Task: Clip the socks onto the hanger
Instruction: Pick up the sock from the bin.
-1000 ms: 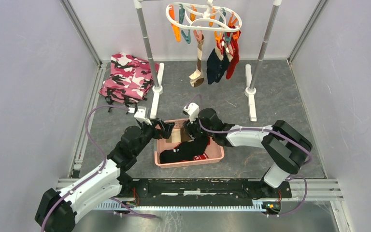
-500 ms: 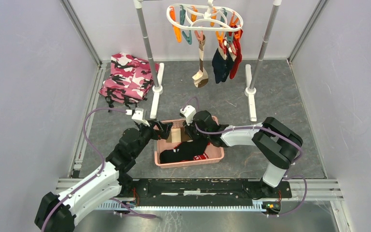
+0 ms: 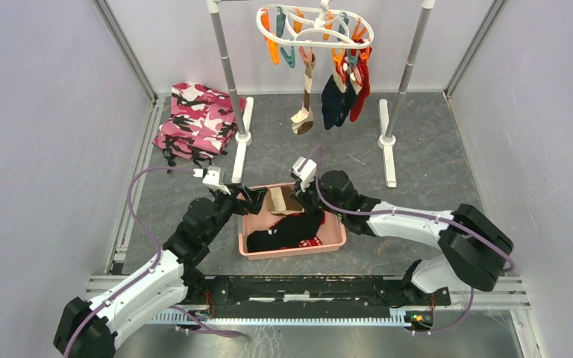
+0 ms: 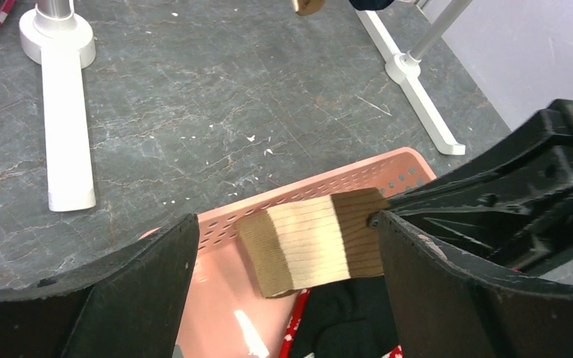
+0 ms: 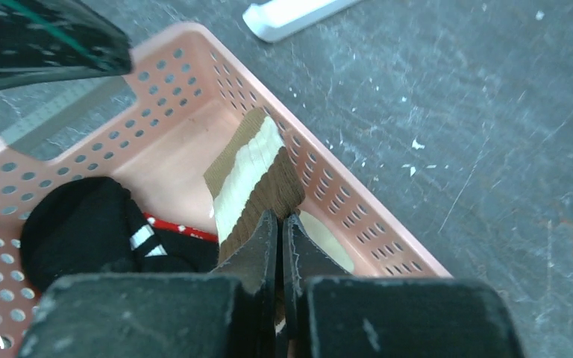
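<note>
- So you're partway (my read): 3 socks hang clipped on the hanger [image 3: 315, 26] at the back: tan sock [image 3: 303, 113], navy sock [image 3: 334, 101], red sock [image 3: 358, 91].
- Orange/teal clips [image 3: 272, 45] on the ring's left side look free, so there's room for more.
- Right gripper [image 5: 278, 224] is pinched tight on the brown end of the striped sock [image 5: 248, 175], tan w/ a cream band, held at the far rim of the pink basket [image 3: 337, 239].
- Left gripper [image 4: 283, 224] is spread wide and carries nothing. Its fingers sit just short of that same sock, and I see no contact.
- Inside the basket: black sock [image 3: 287, 231] plus a red piece [image 3: 312, 242] w/ white marks. Can't tell the exact count.
- Left for you, I'd judge: bring the striped sock up to the hanger, clip it, then do the rest in the basket.
</note>
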Motion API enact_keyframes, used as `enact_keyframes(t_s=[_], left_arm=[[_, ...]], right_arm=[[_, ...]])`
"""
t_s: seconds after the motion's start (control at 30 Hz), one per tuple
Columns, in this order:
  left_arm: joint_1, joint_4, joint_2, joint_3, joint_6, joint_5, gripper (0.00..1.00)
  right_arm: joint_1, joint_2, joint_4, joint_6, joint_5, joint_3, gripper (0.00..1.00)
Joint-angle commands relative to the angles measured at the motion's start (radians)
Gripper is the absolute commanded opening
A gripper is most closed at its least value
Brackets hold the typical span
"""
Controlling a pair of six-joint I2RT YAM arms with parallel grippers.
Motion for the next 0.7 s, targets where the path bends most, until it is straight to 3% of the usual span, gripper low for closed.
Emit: enact_keyframes(t_s=[0.0,0.37,0.67], left_arm=[[0.003,0.083,-0.001,-0.003,-0.037,0.031,0.94],[0.003,0.298,0.082,-0.030,-0.092,0.209,0.95],[0.024,0.571,0.283,-0.006,-0.309,0.378,0.97]], right_arm=[[-0.016,-0.111,0.050,-0.080,-0.042,-0.050,0.00],[-0.218,-0.338,0.158,-0.049,-0.179,-0.167,0.00],[-0.306,-0.371,0.226,0.015,-0.277,-0.130,0.00]])
